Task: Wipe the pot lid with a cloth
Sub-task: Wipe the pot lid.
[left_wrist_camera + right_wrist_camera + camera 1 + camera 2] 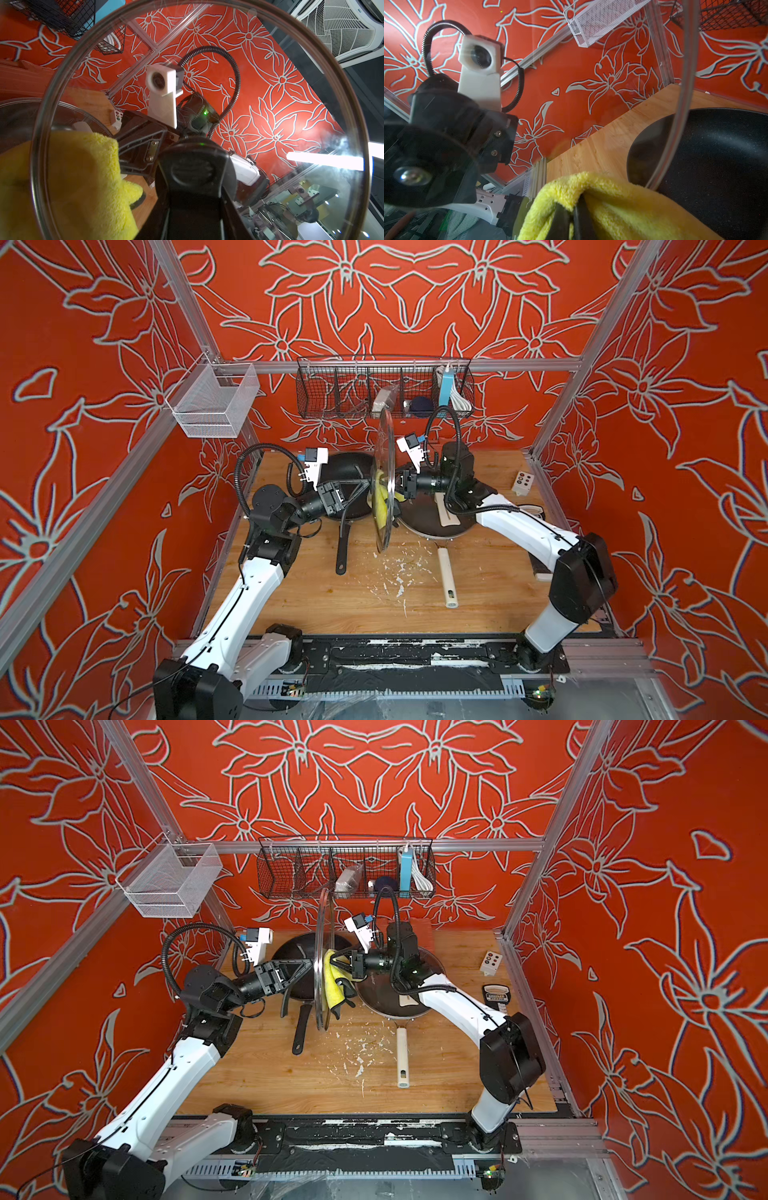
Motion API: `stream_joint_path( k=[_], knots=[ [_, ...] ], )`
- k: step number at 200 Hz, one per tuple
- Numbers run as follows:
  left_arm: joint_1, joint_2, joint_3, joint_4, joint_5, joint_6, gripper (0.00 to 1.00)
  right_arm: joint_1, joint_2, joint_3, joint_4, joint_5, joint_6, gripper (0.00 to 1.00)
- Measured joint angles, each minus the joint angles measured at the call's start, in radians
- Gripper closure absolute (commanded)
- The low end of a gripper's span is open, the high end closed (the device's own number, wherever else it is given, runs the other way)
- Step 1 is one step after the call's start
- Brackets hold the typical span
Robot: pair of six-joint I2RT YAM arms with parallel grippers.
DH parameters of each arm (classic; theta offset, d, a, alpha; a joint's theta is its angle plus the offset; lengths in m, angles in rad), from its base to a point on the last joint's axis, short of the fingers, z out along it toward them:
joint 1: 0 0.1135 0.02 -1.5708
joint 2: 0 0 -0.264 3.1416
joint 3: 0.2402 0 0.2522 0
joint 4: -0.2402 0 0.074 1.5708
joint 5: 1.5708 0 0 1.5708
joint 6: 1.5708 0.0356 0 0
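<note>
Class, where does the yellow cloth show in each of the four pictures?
In a top view: cloth at centre, seen through the glass lid.
In a top view: centre, right of the lid's edge.
Left wrist: behind the glass, beside the knob.
Right wrist: pinched in the right fingers, before the black pan.
Shared landmark: the upright lid.

White arm shells [251,599], black joints [582,576], ribbed cables [237,479]

The cloth [333,986] is bright yellow. Beside it the pan [706,162] is speckled black. The walls [374,782] are red with pale flower outlines
</note>
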Motion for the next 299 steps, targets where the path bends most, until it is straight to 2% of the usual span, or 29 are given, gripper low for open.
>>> stream_joint_path(
  k=[100, 158, 193, 238, 299],
  knots=[
    [0.008, 0.049, -0.048, 0.063, -0.011, 0.004, 1.0, 0.129, -0.227, -0.206, -0.001, 0.06, 0.051, 1.0],
    [0.008, 0.092, -0.087, 0.082, -0.001, 0.015, 1.0, 0.166, -0.34, -0.229, -0.03, 0.072, 0.068, 1.0],
    [0.008, 0.116, -0.106, 0.086, 0.003, 0.009, 1.0, 0.173, -0.352, -0.166, -0.128, 0.089, 0.018, 1.0],
    [0.013, 0.116, -0.106, 0.095, 0.008, 0.0, 1.0, 0.173, -0.316, 0.009, -0.272, 0.104, -0.049, 1.0],
    [0.013, 0.099, -0.106, 0.061, 0.016, 0.018, 1.0, 0.145, -0.225, 0.211, -0.308, 0.104, -0.082, 1.0]
  ],
)
